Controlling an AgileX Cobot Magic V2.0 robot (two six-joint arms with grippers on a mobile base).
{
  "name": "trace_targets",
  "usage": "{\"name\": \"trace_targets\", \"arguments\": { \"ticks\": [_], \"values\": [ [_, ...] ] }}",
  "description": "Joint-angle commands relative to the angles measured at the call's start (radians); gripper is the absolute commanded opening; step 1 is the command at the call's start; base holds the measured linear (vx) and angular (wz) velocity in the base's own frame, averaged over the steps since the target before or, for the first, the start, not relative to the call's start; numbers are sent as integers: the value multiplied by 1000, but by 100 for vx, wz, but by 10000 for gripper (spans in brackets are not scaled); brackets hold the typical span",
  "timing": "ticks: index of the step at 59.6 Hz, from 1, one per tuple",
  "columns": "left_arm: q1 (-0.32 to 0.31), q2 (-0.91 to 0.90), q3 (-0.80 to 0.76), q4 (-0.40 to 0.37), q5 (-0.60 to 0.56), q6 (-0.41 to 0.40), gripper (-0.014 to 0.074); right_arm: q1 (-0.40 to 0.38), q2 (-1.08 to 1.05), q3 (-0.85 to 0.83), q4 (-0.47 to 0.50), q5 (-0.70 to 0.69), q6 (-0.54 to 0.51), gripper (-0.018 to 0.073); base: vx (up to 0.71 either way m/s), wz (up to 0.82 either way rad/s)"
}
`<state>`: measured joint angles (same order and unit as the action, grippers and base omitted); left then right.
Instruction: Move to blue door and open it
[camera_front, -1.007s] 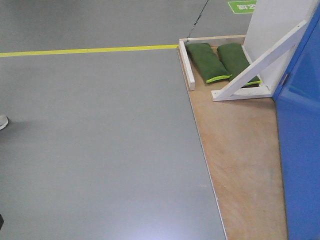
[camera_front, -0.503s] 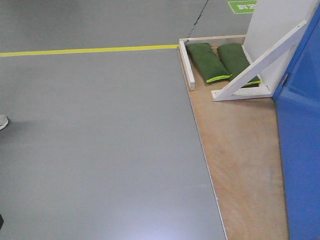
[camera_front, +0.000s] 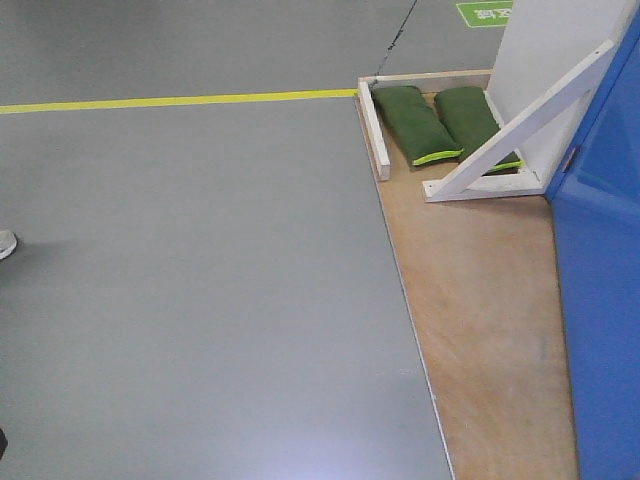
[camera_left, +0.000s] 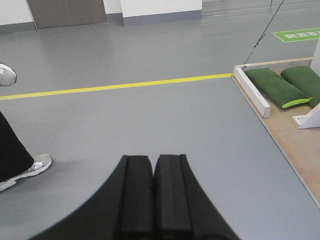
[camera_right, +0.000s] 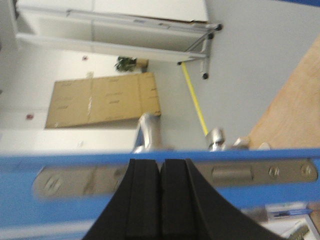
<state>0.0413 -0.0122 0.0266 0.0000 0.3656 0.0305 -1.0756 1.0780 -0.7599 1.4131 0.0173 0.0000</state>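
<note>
The blue door (camera_front: 605, 300) fills the right edge of the front view, standing over a plywood base (camera_front: 480, 310). In the right wrist view its blue edge (camera_right: 20, 200) runs across the frame with the metal latch plate (camera_right: 235, 175), and the silver lever handle (camera_right: 147, 131) and the round thumb-turn (camera_right: 216, 136) stick out beyond it. My right gripper (camera_right: 160, 162) is shut and empty, right at the door's edge over the latch plate. My left gripper (camera_left: 153, 159) is shut and empty, above the grey floor, away from the door.
Two green sandbags (camera_front: 415, 125) lie on the base behind a white diagonal brace (camera_front: 520, 125). A white rail (camera_front: 374, 130) edges the base. A yellow floor line (camera_front: 180, 100) crosses the grey floor. A person's shoe (camera_left: 27, 170) and leg are at the left.
The front view has shifted very slightly; the door's lower edge sits a touch further right. Nothing else differs.
</note>
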Motion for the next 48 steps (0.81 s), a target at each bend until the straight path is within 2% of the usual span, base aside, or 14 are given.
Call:
{"name": "trace_targets", "arguments": {
  "ticks": [1,14,25,38,48],
  "values": [
    [1,-14,4,0,-78,-3,70,-16,53,-85,11,-8,0,6,0,0],
    [1,-14,4,0,-78,-3,70,-13,222,-303,11,67,0,6,0,0],
    [1,-14,4,0,-78,-3,70,-13,269,-450,24,158,0,6,0,0],
    [1,-14,4,0,-78,-3,70,-13,261,-516,38,386,0,6,0,0],
    [1,-14,4,0,-78,-3,70,-13,236,-516,30,499,0,6,0,0]
  ]
}}
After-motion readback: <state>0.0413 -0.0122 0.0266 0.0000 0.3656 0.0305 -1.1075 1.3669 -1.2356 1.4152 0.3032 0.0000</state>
